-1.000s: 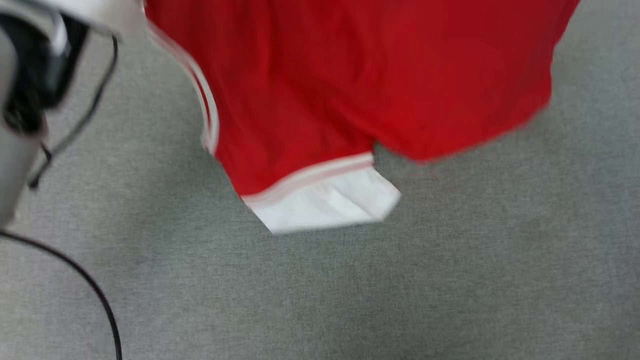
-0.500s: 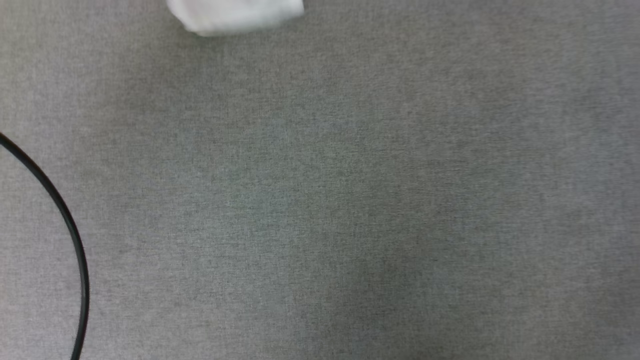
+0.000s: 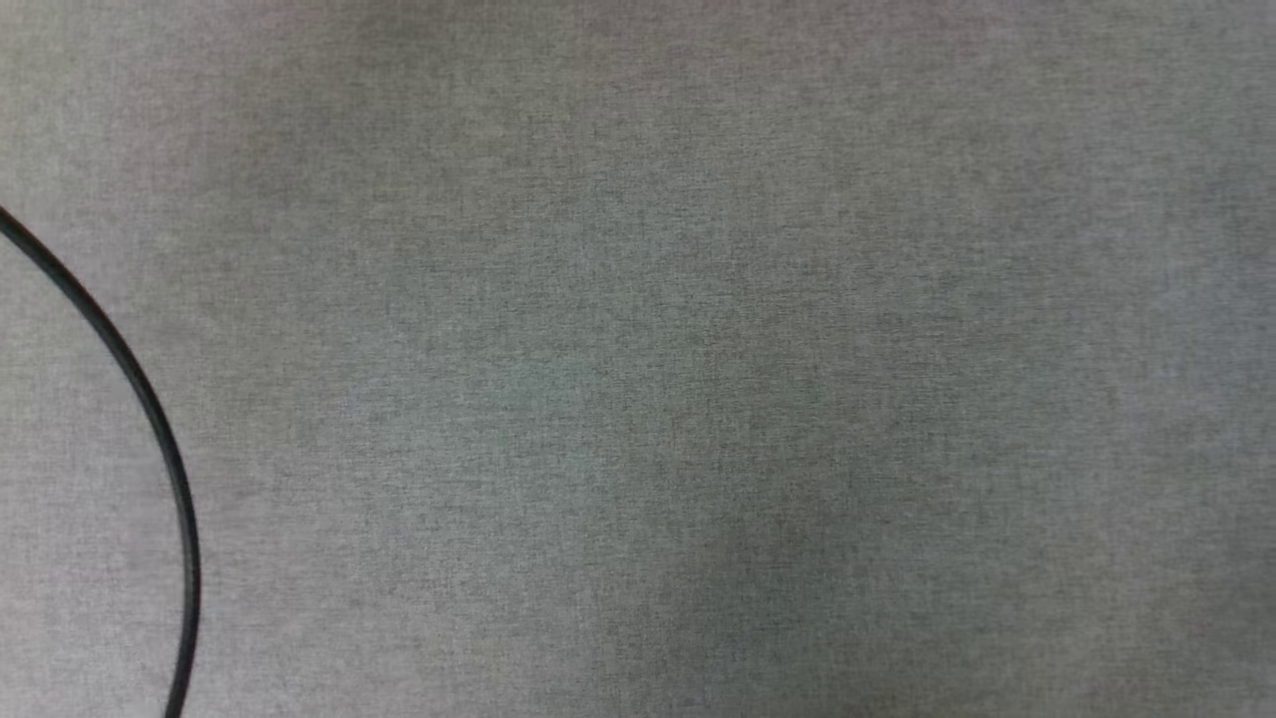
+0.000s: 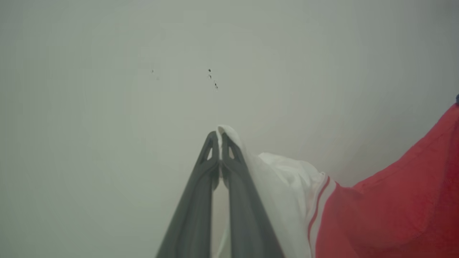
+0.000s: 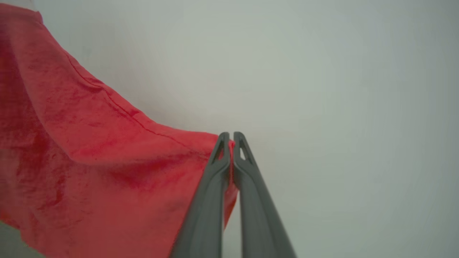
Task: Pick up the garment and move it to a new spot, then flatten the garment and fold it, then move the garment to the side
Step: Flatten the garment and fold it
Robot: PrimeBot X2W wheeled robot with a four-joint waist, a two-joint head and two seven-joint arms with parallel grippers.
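Two grippers are holding up one jersey. The left gripper (image 4: 219, 138) is squeezing shut on a white corner of the jersey (image 4: 387, 211). The cloth is hanging down beside its fingers: white first, then a striped edge, then red. The right gripper (image 5: 231, 138) is pinching shut on a red edge, and the red cloth is sagging away to the left in its own view. A plain pale surface (image 4: 107, 107) is sitting behind both grippers, with a few tiny dark specks (image 4: 212, 77) that are too small to make out. In the head view, one black cable (image 3: 150, 409) is curving over a grey surface (image 3: 698, 349) and running off the left and bottom edges. Most of the jersey is hiding past the picture edges.
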